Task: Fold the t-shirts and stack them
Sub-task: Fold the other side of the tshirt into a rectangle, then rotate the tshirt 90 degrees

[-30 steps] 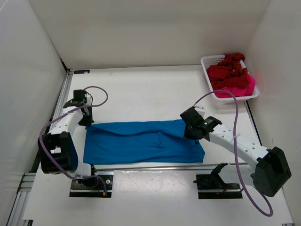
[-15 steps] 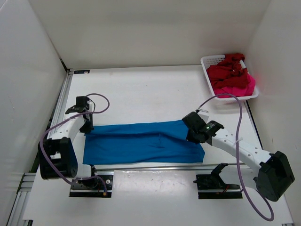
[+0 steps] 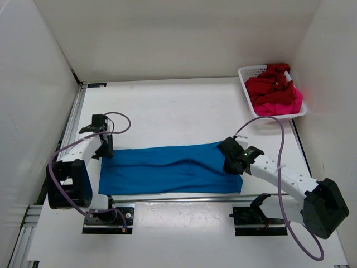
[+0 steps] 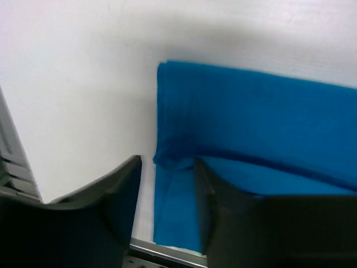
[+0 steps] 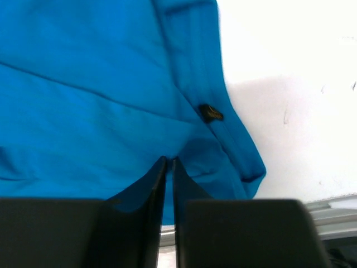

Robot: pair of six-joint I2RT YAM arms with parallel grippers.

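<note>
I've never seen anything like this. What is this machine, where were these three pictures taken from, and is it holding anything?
These are two robot arms bolted to a white table. One picture looks down on both from above. The other two come from small cameras on each wrist, looking past the dark fingers. A blue t-shirt lies on the table, folded into a long band. The left gripper stands open at the shirt's left end. The right gripper is almost closed and holds nothing. A dark red t-shirt and a pink t-shirt sit in a white basket.
</note>
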